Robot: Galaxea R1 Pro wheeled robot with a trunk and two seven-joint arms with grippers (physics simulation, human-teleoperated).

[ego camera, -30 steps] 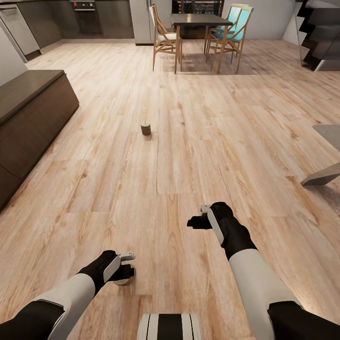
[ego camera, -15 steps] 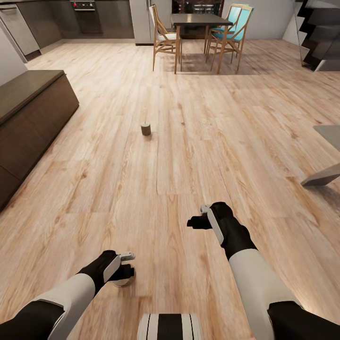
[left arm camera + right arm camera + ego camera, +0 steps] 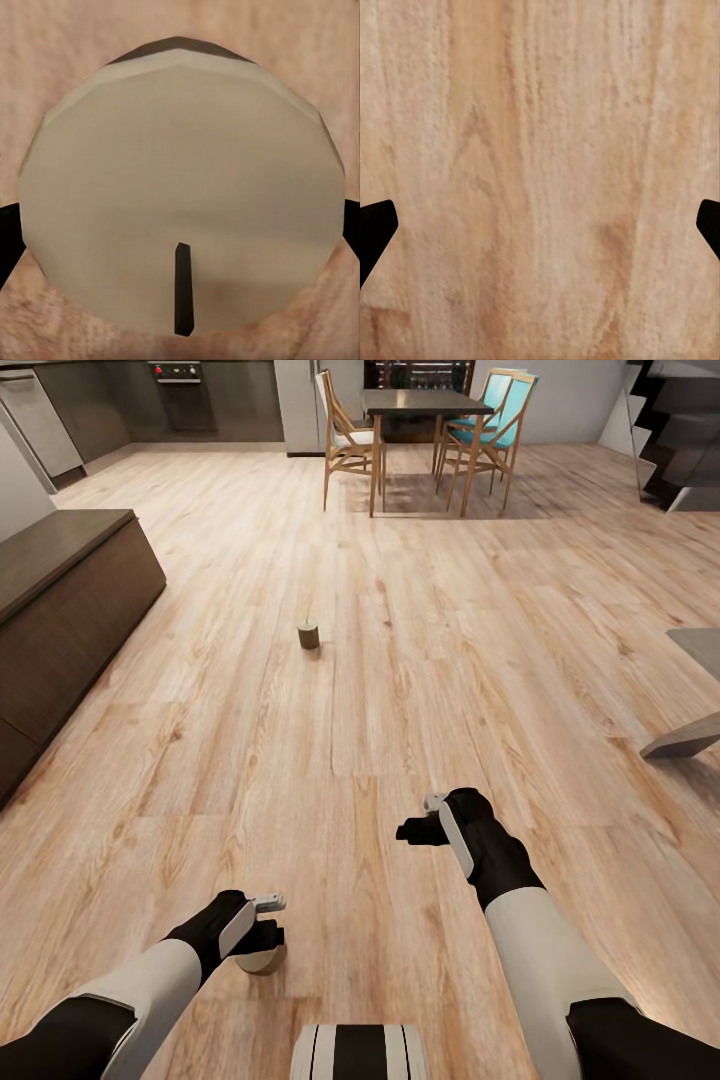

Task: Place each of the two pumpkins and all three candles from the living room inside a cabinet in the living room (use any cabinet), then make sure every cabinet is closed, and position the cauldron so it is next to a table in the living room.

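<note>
Cabinet (image 3: 60, 600) along left floor edge, shut. Left gripper (image 3: 262, 932) around near candle (image 3: 180, 195) on floor; we can't tell if clamped. Candle likely light, stiff, waxy-slick: we'd grip side wall, mid-height. Second candle (image 3: 308, 633) mid-floor. Right gripper (image 3: 418, 822) spread, empty.

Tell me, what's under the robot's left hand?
A candle sits between the fingers of the left gripper, just above the wooden floor. From the wrist camera you see its pale round top and dark wick. That view from above hides most of its side, and its bottom cannot be seen.
</note>
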